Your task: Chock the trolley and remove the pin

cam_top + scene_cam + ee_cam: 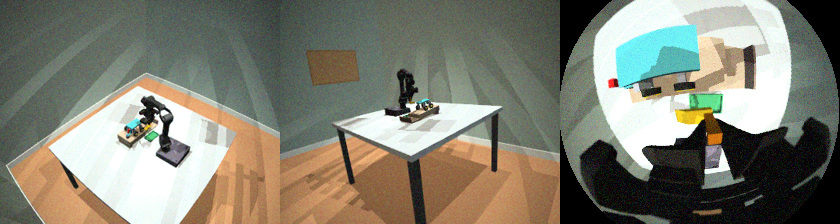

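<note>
The yellow chock (147,127) (411,103) (691,116) hangs by its orange handle in my gripper (147,123) (709,121), which is shut on it. Its black base is hard to make out. The trolley (134,124) (424,101) (660,52), with a cyan top, stands on the wooden ramp (126,141) (425,113) (711,51). The chock is apart from the wheels, on the tray's side and toward the downhill end. The red-headed stop pin (128,131) (612,83) is at the trolley's uphill end. The green tray (152,135) (705,103) lies beside the ramp.
The arm's dark base (173,151) (397,111) (712,156) stands on the white table (93,155) (373,130), across the tray from the ramp. A dark end board (750,67) crosses the ramp's downhill end.
</note>
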You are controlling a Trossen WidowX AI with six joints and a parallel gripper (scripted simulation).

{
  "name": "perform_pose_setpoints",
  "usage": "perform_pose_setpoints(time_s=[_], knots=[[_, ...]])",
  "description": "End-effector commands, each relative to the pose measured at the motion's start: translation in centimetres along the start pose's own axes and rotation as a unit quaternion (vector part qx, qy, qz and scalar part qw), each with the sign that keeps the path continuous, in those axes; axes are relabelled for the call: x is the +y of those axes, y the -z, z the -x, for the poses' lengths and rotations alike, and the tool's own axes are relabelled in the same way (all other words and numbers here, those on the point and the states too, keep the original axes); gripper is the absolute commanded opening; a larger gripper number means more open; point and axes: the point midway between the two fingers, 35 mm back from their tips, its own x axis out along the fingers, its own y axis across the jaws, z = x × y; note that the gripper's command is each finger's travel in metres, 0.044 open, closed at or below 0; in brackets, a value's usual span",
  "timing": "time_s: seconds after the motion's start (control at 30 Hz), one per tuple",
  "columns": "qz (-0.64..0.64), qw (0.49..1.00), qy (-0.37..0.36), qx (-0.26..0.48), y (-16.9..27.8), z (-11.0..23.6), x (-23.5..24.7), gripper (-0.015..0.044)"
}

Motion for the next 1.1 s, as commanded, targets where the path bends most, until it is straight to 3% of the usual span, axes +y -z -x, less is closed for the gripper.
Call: perform_pose_setpoints(time_s=[0.0,0.4,0.63,1.07], knots=[[0.002,1.000,-0.002,-0.003,-0.6,-0.1,-1.6,0.0000],[0.002,1.000,0.001,-0.003,-2.1,-0.3,-6.3,0.0000],[0.003,0.999,-0.053,-0.003,-2.1,-0.4,-6.9,0.0000],[0.003,0.998,-0.055,-0.004,-4.6,-0.9,-7.1,0.0000]])
